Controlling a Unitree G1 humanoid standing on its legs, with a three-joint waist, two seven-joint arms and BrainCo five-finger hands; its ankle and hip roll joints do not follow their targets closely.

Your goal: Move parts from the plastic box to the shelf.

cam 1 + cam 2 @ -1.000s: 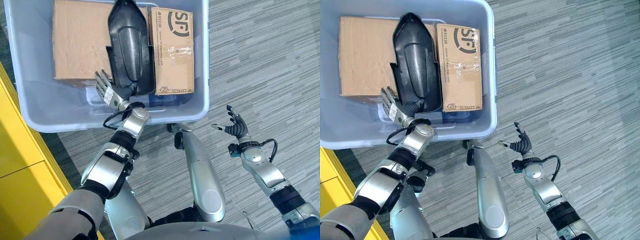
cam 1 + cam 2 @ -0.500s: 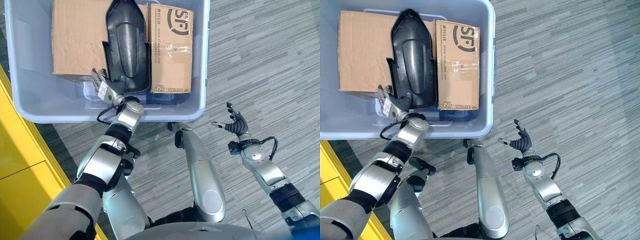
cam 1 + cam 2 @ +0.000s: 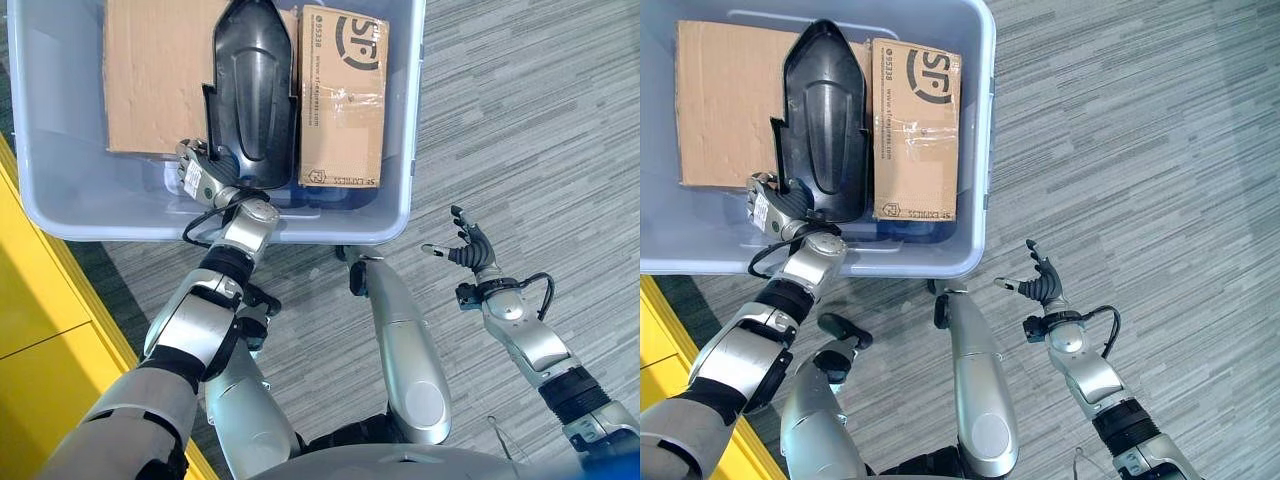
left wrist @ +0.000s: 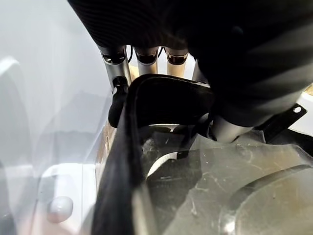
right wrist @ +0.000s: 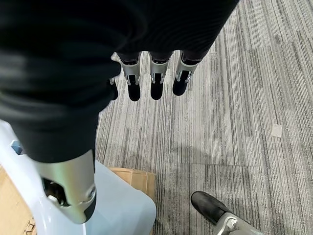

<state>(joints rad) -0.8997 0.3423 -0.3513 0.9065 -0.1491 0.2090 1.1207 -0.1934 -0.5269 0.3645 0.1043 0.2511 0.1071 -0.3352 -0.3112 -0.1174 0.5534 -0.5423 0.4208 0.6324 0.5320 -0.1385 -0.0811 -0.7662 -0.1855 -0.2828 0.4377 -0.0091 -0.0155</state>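
A pale blue plastic box stands on the floor ahead of me. In it a long black moulded part lies on a large flat cardboard box, beside a narrower one. My left hand reaches over the box's near wall to the part's near end. The left wrist view has its fingers behind the part's black rim and its thumb in front, pinching it. Off to the right, my right hand hovers open above the carpet with nothing in it.
A yellow piece of furniture runs along the left side, close to the box. Grey striped carpet lies to the right of the box. The right wrist view has a corner of the box beneath that hand.
My left hand's fingers, spread a second ago, have moved up to the black part's near end and curled onto it. The plastic box has shifted slightly. The right hand has stayed put.
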